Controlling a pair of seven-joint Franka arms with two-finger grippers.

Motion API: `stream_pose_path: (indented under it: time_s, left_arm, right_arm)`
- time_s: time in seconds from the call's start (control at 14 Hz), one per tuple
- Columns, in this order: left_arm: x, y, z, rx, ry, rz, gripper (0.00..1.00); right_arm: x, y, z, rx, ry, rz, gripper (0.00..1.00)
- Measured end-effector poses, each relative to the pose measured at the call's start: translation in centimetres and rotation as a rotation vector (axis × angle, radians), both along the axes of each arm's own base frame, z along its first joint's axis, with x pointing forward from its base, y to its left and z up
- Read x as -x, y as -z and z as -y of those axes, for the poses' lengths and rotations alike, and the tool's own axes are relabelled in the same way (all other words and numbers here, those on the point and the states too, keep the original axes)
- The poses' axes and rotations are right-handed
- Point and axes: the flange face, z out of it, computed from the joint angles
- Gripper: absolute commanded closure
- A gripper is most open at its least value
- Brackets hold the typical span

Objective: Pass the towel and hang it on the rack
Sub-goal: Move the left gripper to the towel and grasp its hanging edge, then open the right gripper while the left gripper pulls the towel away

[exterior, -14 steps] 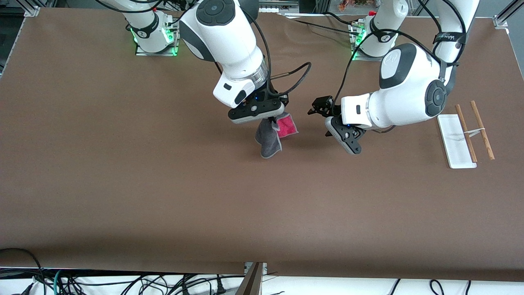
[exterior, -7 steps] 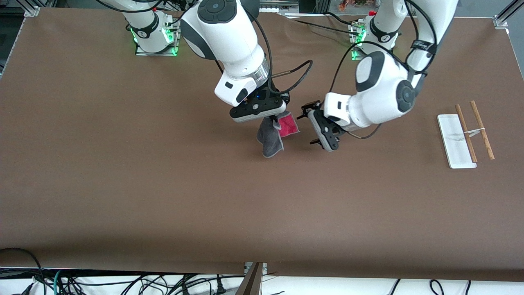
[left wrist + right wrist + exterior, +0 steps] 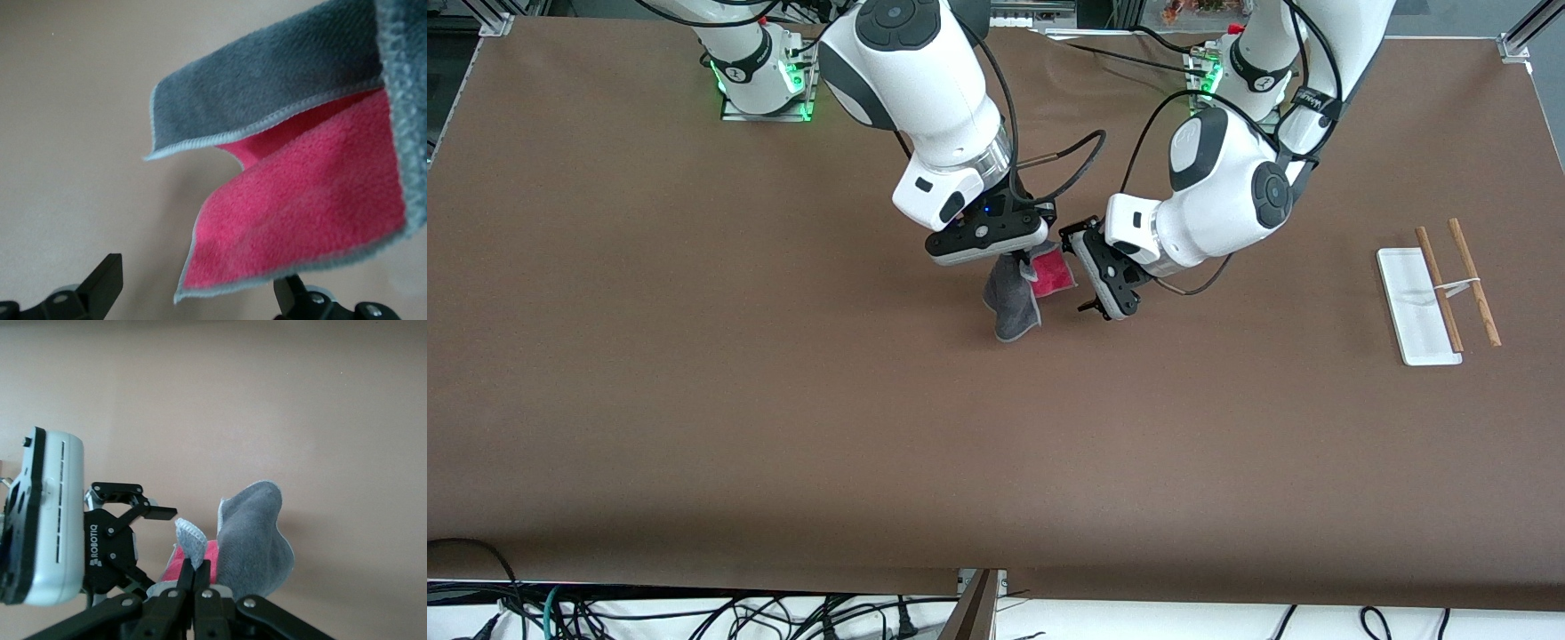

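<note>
Over the brown surface (image 3: pixel 694 400), well apart from the rack (image 3: pixel 1436 298) with its flat white base and two thin wooden rods, hangs the fleecy towel (image 3: pixel 1021 293), grey outside, pink inside, pale-trimmed. The right gripper (image 3: pixel 1016 263) pinches its top fold; the left gripper (image 3: pixel 1083 283), fingers (image 3: pixel 100 287) spread wide, flanks the pink flap.

Your stock, by colour:
Towel (image 3: pixel 1014 302): dark grey face, pink-red reverse, thin light edge trim.
Rack (image 3: pixel 1418 307): white base, two brown rods.
Bench (image 3: pixel 694 356): plain brown.
Left pincer (image 3: pixel 1089 280), right pincer (image 3: pixel 1021 262): black, on white arms.
</note>
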Motion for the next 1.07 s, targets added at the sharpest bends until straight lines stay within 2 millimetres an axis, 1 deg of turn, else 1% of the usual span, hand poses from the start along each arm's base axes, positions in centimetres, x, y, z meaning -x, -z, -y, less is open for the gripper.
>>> stream_pose_path:
  time_s: [0.07,0.14,0.21,0.29,0.36,1.07]
  left_arm:
    - [0.11,0.13,0.36,0.002,0.001,0.005,0.20]
    - [0.20,0.28,0.60,0.002,0.003,0.006,0.41]
    - [0.27,0.37,0.75,0.002,0.005,0.005,0.66]
    - [0.29,0.38,0.78,0.002,0.006,0.005,0.88]
    - [0.28,0.38,0.77,0.002,0.006,0.006,1.00]
    - [-0.17,0.82,0.14,0.002,-0.006,0.003,1.00]
  right_arm:
    - [0.00,0.00,0.00,0.000,0.000,0.000,1.00]
    - [-0.01,-0.01,0.00,0.000,0.000,0.000,1.00]
    - [-0.01,0.00,0.01,0.000,0.000,0.000,1.00]
    - [-0.03,0.00,0.02,0.000,0.001,0.000,1.00]
    - [-0.03,0.00,0.03,0.000,0.001,0.000,1.00]
    - [-0.07,0.00,0.07,0.001,0.002,0.001,1.00]
